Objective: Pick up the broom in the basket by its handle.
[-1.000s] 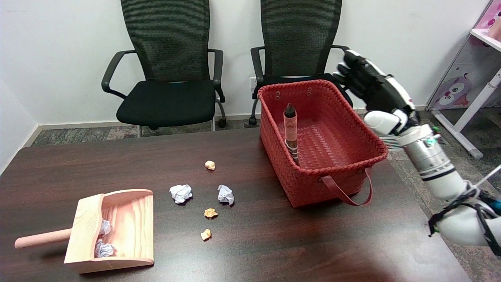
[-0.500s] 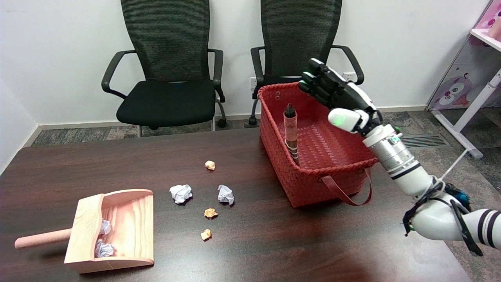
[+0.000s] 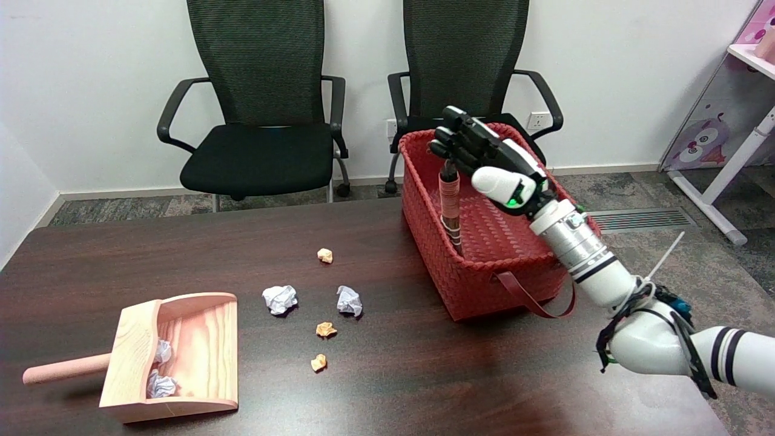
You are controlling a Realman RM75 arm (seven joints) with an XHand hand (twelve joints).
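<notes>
On dark wood table, red basket, two black chairs behind, fingers spread, holding nothing.

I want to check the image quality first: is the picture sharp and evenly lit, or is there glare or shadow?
Head view: sharp overall, and the right hand beside the broom is not blurred; soft glare on the dark table near its front edge; a faint shadow under the basket.

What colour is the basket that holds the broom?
The basket is red, a woven weave, seen best in the head view.
</notes>
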